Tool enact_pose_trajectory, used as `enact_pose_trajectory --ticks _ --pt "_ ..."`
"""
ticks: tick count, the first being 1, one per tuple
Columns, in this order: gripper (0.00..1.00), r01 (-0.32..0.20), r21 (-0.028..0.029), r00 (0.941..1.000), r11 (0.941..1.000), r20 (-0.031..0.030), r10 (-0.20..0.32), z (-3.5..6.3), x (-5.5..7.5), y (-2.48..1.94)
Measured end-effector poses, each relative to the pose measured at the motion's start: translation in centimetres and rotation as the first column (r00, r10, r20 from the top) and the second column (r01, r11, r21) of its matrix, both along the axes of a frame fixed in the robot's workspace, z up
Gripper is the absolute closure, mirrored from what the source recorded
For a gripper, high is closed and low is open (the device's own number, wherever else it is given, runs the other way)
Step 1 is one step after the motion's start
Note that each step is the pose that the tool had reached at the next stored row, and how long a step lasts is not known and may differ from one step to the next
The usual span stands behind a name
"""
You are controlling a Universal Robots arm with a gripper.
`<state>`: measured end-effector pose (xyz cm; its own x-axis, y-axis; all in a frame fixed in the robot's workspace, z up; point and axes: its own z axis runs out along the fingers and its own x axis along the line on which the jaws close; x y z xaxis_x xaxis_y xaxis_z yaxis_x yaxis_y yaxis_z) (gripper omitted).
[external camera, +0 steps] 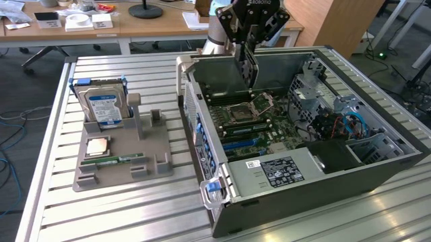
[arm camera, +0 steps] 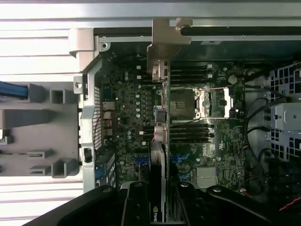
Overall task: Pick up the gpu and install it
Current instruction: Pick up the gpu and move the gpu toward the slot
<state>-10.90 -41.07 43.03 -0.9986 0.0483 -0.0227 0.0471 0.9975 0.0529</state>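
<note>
One gpu (external camera: 248, 65) gripped, over open case (external camera: 303, 201)

A robotics lab inside an office: an open computer case (external camera: 289, 204) lies on a slatted metal table (external camera: 121, 217), cluttered wooden tables (external camera: 158, 29) behind, cables (external camera: 10, 118) trailing across the floor (external camera: 34, 85).

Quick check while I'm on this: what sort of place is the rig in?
Probably a robotics lab in an office space: the gripper holds the gpu over an open computer case on a slatted metal table, with wooden desks behind.
</note>
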Motion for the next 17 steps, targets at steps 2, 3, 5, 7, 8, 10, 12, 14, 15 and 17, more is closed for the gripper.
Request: enact_pose_trajectory --ticks 2,3,5,7,8,10,12,14,15,17 --pt "0.74 0.000 0.0003 1.0000 1.0000 0.0001 0.000 0.00 0.8 0.01" --pt "0.74 0.000 0.0004 1.0000 1.0000 0.0000 0.000 0.00 1.2 0.01" --pt "0.74 0.000 0.0006 1.0000 1.0000 0.0000 0.000 0.00 1.9 0.02" --pt "0.74 0.000 0.0008 1.0000 1.0000 -0.0001 0.000 0.00 2.7 0.02" --pt "0.74 0.000 0.0009 1.0000 1.0000 0.0000 0.000 0.00 3.1 0.02" --pt "0.74 0.000 0.0011 1.0000 1.0000 0.0000 0.000 0.00 3.8 0.03" --pt "0.74 0.000 0.0011 1.0000 1.0000 -0.0001 0.000 0.00 4.2 0.02" --pt "0.74 0.000 0.0012 1.0000 1.0000 0.0000 0.000 0.00 4.2 0.02" --pt "0.74 0.000 0.0013 1.0000 1.0000 0.0001 0.000 -0.01 4.2 0.03" --pt "0.74 0.000 0.0012 1.0000 1.0000 0.0000 0.000 0.00 4.2 0.03"
